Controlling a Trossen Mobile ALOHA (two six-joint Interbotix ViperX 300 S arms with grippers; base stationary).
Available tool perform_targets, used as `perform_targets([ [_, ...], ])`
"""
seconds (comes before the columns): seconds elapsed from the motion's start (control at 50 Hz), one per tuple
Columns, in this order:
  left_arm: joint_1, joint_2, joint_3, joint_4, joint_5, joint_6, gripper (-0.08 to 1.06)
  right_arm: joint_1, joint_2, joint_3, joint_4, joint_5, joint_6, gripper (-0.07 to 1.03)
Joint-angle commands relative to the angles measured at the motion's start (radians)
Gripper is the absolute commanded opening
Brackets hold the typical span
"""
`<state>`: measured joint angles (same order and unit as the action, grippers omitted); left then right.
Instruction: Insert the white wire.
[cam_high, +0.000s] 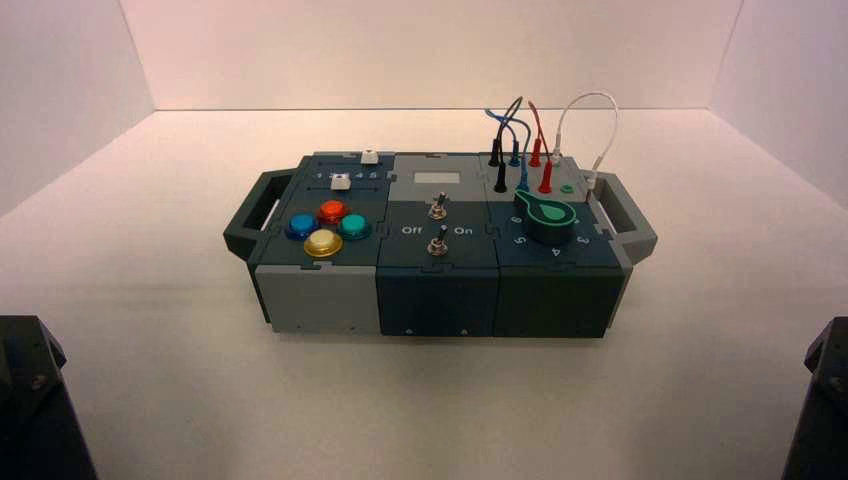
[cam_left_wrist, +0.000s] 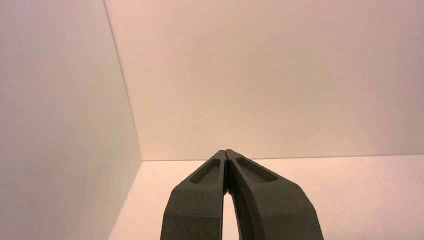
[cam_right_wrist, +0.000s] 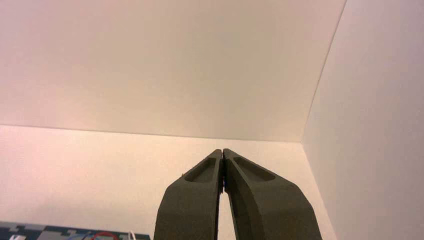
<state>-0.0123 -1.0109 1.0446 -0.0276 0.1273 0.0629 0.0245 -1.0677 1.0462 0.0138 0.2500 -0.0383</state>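
Note:
The white wire (cam_high: 597, 118) arches in a tall loop over the box's far right corner. One white plug stands in the socket block near the red leads (cam_high: 539, 150); the other plug (cam_high: 592, 181) hangs at the box's right edge by the handle. Both arms are parked at the near corners, far from the box (cam_high: 430, 290). My left gripper (cam_left_wrist: 226, 151) is shut with nothing in it and faces the bare back wall. My right gripper (cam_right_wrist: 222, 151) is likewise shut and holds nothing; a sliver of the box's top (cam_right_wrist: 50, 233) shows at that view's edge.
On the box sit several coloured buttons (cam_high: 327, 225) at the left, two toggle switches (cam_high: 438, 225) in the middle and a green knob (cam_high: 546, 219) at the right. Black and blue leads (cam_high: 508, 140) stand beside the red ones. White walls close in the table on three sides.

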Motion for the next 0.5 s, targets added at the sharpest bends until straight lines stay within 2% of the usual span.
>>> perform_targets([
  [0.02, -0.025, 0.003, -0.018, -0.002, 0.0, 0.005, -0.03, 0.005, 0.009, -0.031, 0.006, -0.002, 0.002, -0.01],
  [0.34, -0.061, 0.006, -0.028, -0.003, 0.008, 0.002, -0.03, 0.003, 0.011, -0.028, 0.005, 0.008, -0.002, 0.0],
  [0.5, -0.069, -0.002, -0.035, -0.005, 0.008, 0.002, -0.03, 0.003, 0.011, -0.032, 0.005, 0.009, -0.002, 0.05],
])
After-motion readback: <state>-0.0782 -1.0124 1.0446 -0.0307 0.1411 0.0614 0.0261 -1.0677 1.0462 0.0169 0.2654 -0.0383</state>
